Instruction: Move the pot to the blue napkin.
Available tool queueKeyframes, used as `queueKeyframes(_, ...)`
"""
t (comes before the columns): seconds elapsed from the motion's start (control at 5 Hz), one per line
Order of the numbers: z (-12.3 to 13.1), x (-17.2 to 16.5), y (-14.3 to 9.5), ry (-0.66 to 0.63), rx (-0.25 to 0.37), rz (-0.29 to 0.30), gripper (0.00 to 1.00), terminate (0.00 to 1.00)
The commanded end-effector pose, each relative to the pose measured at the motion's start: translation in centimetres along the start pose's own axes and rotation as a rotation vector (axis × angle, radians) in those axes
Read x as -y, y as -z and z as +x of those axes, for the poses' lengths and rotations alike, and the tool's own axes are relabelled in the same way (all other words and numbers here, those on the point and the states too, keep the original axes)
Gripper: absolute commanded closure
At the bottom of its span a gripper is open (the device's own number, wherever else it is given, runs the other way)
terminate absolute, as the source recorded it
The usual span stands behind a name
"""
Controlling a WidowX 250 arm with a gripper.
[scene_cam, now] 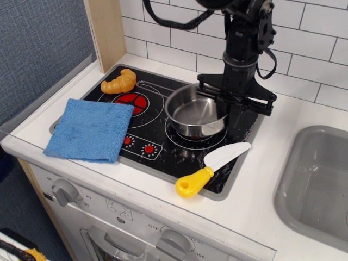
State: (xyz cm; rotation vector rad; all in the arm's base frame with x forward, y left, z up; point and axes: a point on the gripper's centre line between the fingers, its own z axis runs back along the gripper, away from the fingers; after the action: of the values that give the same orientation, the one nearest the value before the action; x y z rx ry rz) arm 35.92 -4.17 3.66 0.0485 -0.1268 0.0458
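The shiny steel pot (191,113) hangs slightly above the right burner of the black stove top (157,142), tilted a little, with its thin handle (152,84) pointing left. My gripper (227,111) comes straight down and is shut on the pot's right rim, one finger inside and one outside. The blue napkin (89,129) lies flat over the stove's front left corner, well left of the pot, with nothing on it.
An orange toy croissant (119,81) lies at the stove's back left. A toy knife with a yellow handle (212,167) lies in front of the pot. A grey sink basin (321,185) is at the right. A tiled wall stands behind.
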Motion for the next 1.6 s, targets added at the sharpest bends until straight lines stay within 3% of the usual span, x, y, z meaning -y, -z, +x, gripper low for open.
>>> queueKeyframes(0.0,-3.6,-4.0,-7.5,0.01,0.118,0.05,1.0,0.0)
queueKeyframes(0.2,-7.0,-7.9,-6.8,0.017,0.088,0.114,1.0,0.0)
queueKeyframes(0.4,-8.2,-10.4,-5.2,0.031,0.06,0.158,1.0,0.0)
queueKeyframes(1.2,-9.1,-13.6,-0.3,0.044,0.01,0.157,1.0,0.0)
queueKeyframes(1.4,-9.6,-13.8,-0.2,0.047,0.009,0.149,0.0,0.0)
